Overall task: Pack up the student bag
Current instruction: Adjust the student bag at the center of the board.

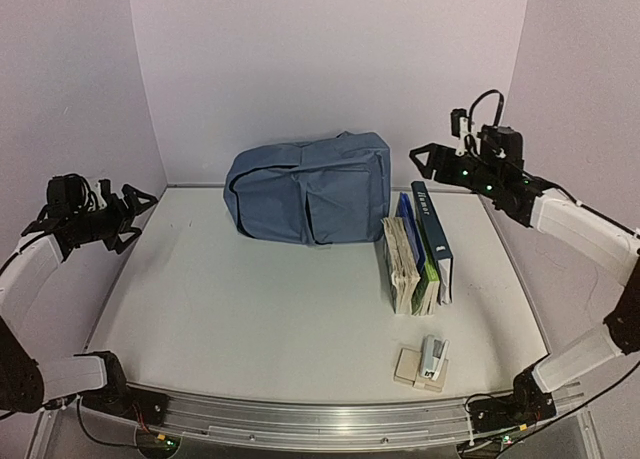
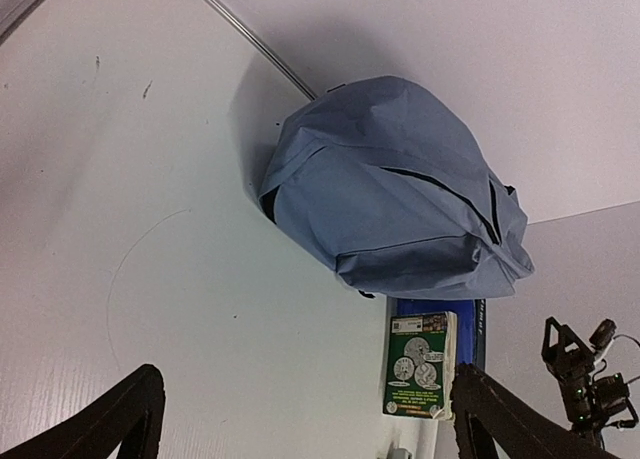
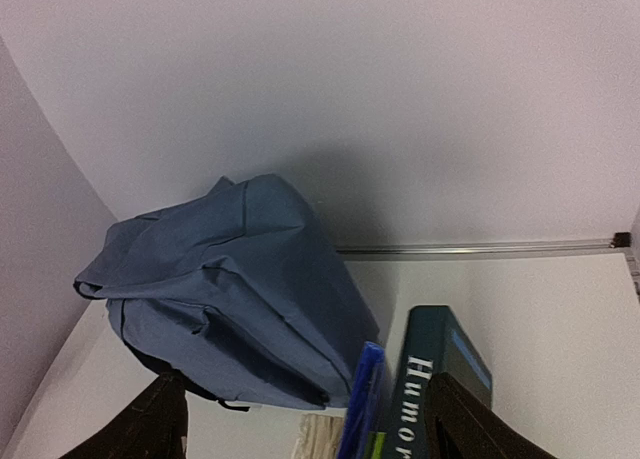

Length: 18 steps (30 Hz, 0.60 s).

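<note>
Nearest the lens in each wrist view stand our own dark fingertips (image 2: 125, 419), spread far apart with nothing between them; so the left gripper (image 1: 140, 219) and the right gripper (image 1: 420, 164) both gape wide and empty. Ahead of the right gripper and lower down lies the student bag (image 1: 305, 189), slumped on the table (image 1: 250, 309); from the left gripper it sits well apart, ahead and somewhat to the right. Below the right gripper's fingers stands a row of books (image 1: 418, 254), close against the bag; whether touching, we cannot tell.

We judge the bag soft, limp and light; its cloth sags and creases, so it will fold under a pinch and likely slide on the smooth top rather than stand firm. A fold of cloth beside a dark zipper (image 2: 440, 186) seems the best hold, one gripper pinning while the other draws the zip; no pull shows clearly enough to place.

Both arms hover raised off the table; the left wrist sits high by the table's left edge, fingers aimed inward at the bag; the right forearm reaches up and forward, fingers level, pointing toward the bag's upper corner.
</note>
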Motion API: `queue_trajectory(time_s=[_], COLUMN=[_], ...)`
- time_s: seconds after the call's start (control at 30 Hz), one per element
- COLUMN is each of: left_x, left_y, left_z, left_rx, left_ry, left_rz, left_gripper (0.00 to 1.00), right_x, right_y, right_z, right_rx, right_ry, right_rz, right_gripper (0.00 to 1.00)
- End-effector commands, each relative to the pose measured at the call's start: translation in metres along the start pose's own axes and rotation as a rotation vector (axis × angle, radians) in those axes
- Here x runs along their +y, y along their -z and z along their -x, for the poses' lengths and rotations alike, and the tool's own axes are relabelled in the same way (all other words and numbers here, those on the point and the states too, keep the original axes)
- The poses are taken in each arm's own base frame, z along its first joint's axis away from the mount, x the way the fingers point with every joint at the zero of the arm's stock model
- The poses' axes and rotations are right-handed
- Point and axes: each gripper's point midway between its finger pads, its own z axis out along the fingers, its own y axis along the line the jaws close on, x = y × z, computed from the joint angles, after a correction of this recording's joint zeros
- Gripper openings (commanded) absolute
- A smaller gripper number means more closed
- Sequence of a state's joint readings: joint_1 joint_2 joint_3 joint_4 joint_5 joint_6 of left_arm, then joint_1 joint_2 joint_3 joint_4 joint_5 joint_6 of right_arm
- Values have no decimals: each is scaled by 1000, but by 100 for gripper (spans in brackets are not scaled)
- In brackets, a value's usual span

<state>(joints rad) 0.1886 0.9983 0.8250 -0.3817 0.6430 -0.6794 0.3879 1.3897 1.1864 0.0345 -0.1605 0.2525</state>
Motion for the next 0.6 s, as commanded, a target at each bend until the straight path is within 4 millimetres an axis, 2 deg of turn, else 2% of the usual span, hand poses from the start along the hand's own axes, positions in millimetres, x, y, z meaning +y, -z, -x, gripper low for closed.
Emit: queue_trajectory(time_s=[0.0,0.17,0.27,0.37,0.5,0.57], left_x=[-16,-10,-5,-4,-17,-21], left_y=[-3,-8,-12,-18,-28,-39], left_z=[-6,-18,-23,-26,-33,-38], left_rx=[37,82,93,108,131,135], left_ry=[-35,-34,-45,-63,-113,-163], left_rz=[-91,-86,-78,-80,-148,-146], left_gripper=[100,100,100,100,100,100], right_x=[43,80,87,81,65,60], right_y=[-33,-58,-71,-86,-99,-102], right_z=[-4,-34,-50,-62,-69,-72], right_rx=[41,105,124,129,124,122], right_ry=[59,97,119,135,145,141], right_rz=[114,162,124,43,-64,-87], right_gripper=[71,68,68,64,57,55])
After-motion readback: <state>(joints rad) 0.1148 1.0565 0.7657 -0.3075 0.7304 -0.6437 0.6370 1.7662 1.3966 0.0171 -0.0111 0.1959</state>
